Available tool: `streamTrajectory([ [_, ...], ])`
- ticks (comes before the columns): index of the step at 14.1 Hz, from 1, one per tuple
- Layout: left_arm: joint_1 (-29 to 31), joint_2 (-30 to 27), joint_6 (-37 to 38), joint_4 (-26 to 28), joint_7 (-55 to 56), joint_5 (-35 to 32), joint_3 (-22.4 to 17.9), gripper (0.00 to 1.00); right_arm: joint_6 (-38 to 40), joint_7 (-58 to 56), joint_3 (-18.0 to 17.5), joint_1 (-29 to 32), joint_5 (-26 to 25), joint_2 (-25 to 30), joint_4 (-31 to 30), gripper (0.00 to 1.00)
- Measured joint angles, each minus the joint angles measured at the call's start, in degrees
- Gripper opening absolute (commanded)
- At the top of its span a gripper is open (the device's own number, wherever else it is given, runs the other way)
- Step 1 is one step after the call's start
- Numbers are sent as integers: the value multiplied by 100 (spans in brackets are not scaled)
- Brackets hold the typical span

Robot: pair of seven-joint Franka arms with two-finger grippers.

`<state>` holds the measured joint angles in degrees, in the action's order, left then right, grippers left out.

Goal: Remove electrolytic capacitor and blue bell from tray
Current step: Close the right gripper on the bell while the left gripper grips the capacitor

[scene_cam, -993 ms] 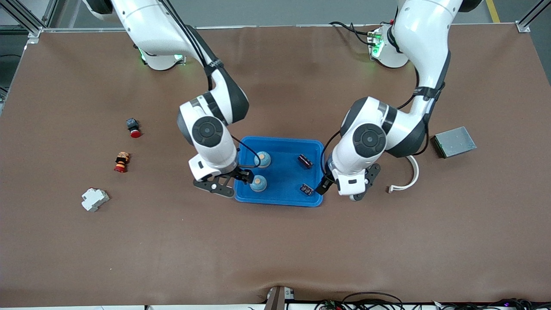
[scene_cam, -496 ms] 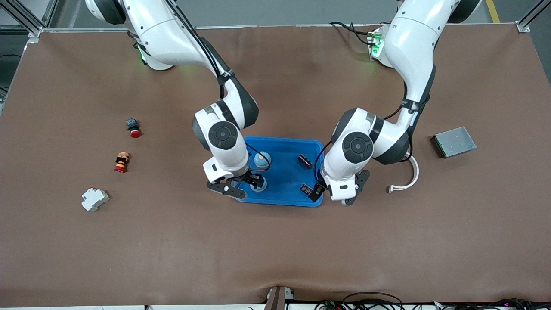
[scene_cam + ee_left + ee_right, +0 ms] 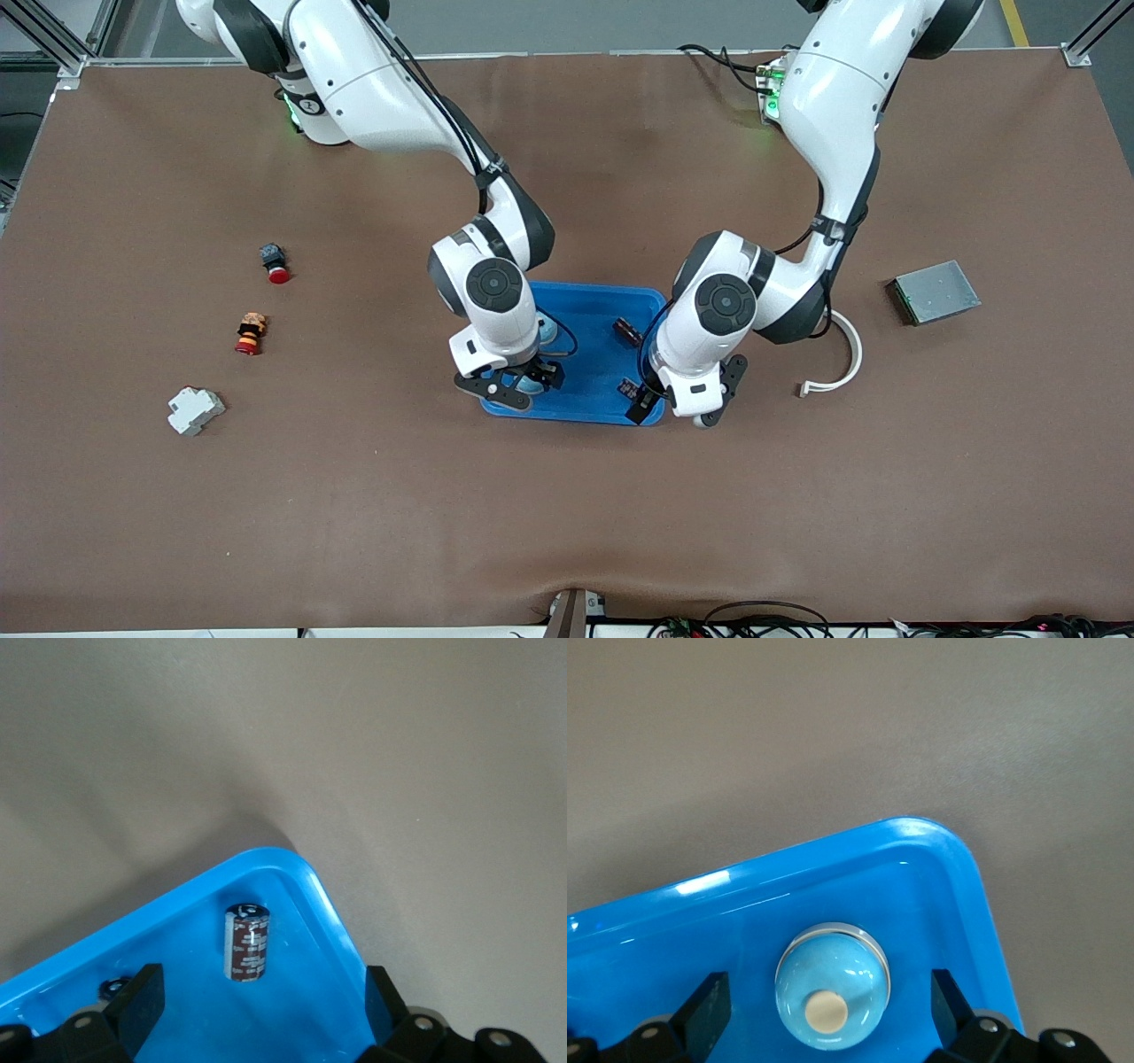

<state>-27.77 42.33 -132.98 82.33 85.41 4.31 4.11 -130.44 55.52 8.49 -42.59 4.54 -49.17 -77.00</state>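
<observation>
A blue tray (image 3: pixel 586 359) holds two light-blue bells and two dark capacitors. My right gripper (image 3: pixel 530 383) is open over the bell (image 3: pixel 831 985) in the tray's near corner toward the right arm's end, with one finger on each side of it. The other bell (image 3: pixel 546 330) is mostly hidden by that arm. My left gripper (image 3: pixel 651 403) is open over the near corner toward the left arm's end, just above a capacitor (image 3: pixel 246 942) that lies flat and also shows in the front view (image 3: pixel 630 388). The second capacitor (image 3: pixel 626 330) lies farther from the camera.
Toward the right arm's end lie two red-capped buttons (image 3: pixel 275 262) (image 3: pixel 250 333) and a white breaker (image 3: pixel 195 410). Toward the left arm's end lie a white curved piece (image 3: pixel 851 334) and a grey metal box (image 3: pixel 935 291). The tray's rim (image 3: pixel 330 908) (image 3: pixel 961 855) runs close to both grippers.
Both grippers have moved inward from beside the tray's ends to over its near corners: the right over a bell, the left over a capacitor. Nothing was grasped.
</observation>
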Motion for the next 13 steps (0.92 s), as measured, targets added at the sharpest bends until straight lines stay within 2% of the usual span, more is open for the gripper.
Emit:
streamTrajectory([
  [13, -172, 480, -452, -6, 263, 0, -7, 100, -168, 10, -1, -131, 0, -274, 73, 98],
])
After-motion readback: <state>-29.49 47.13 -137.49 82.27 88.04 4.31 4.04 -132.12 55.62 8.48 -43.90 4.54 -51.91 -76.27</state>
